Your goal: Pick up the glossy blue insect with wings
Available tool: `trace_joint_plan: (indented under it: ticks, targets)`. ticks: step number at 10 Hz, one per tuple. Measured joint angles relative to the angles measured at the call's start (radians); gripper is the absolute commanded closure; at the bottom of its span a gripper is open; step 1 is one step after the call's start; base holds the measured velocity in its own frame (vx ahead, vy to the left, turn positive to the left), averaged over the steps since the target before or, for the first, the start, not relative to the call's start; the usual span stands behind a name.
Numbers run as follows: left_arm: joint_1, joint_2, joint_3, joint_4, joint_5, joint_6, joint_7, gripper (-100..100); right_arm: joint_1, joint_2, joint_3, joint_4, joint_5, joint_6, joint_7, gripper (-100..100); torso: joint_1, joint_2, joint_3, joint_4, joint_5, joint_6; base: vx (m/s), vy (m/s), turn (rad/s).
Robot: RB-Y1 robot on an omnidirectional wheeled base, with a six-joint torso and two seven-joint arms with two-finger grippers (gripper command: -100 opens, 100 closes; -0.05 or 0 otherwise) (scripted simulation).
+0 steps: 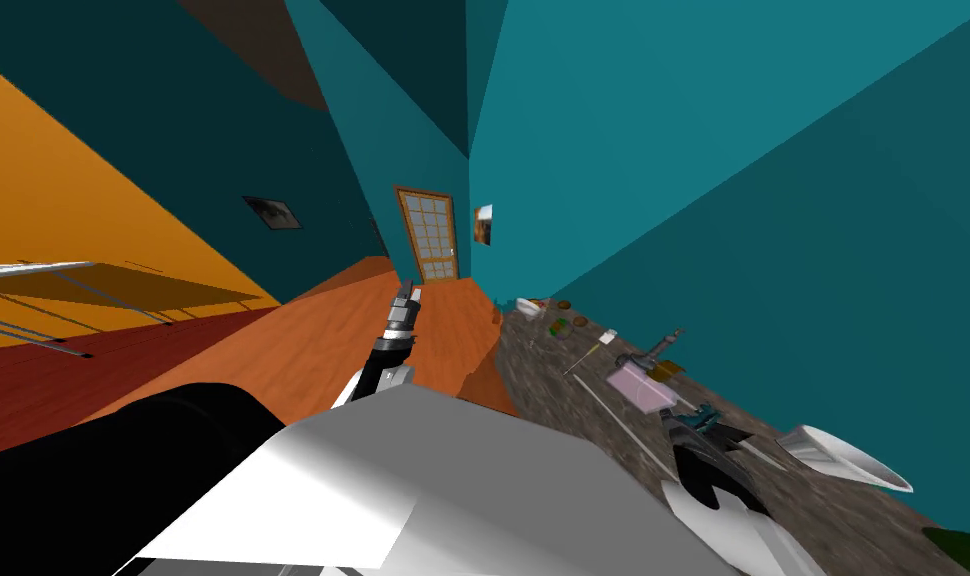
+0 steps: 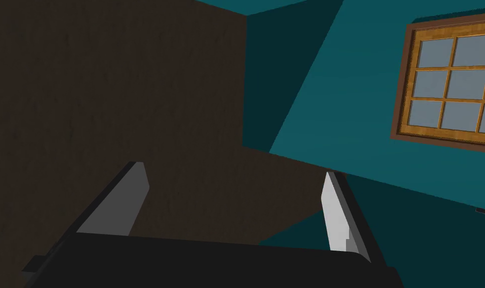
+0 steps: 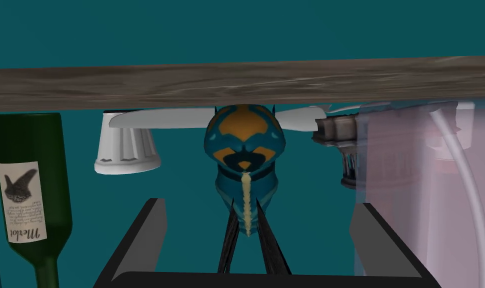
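Tool at insect; bottle, cup near

You're looking down a narrow room with teal walls closing in and an orange wood floor running to a wood-framed paned door at the far end. A grey-brown stone-look counter is running along the right wall. An orange wall is showing on your left behind a thin-legged table.

insect: glossy teal-blue, orange patches, cream stripe down the middle, white wings. wine bottle: dark green, pale label with dark print. cup: white, ribbed. countertop: mottled grey-brown.
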State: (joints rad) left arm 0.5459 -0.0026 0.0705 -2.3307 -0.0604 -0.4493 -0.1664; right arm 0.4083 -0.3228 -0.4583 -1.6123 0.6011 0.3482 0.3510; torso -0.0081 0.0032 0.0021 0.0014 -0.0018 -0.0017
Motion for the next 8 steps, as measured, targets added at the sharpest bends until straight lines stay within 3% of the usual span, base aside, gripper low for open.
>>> trace_joint_plan:
  ticks: [1, 3, 5, 8]
  targets:
    - [0.000, 0.000, 0.000, 0.000, 0.000, 0.000, 0.000, 0, 0.033, 0.014, -0.019, -0.028, 0.004, 0.035, -0.021, -100, -0.001, 0.005, 0.002, 0.001, 0.000, 0.001, -0.181, -0.070, 0.447]
    - [0.000, 0.000, 0.000, 0.000, 0.000, 0.000, 0.000, 0, 0.020, 0.040, -0.072, 0.006, 0.044, 0.042, -0.051, -100, 0.000, -0.001, 0.000, 0.000, 0.000, 0.000, -0.102, -0.045, 0.428]
    - [0.000, 0.000, 0.000, 0.000, 0.000, 0.000, 0.000, 0, 0.053, 0.096, -0.122, -0.036, 0.083, 0.102, -0.084, -100, -0.001, 0.003, 0.002, 0.001, 0.000, 0.001, -0.127, -0.023, 0.429]
    - [0.000, 0.000, 0.000, 0.000, 0.000, 0.000, 0.000, 0, 0.077, 0.134, -0.205, -0.023, 0.127, 0.139, -0.138, -100, -0.001, 0.004, 0.002, 0.001, 0.000, 0.002, -0.144, -0.015, 0.421]
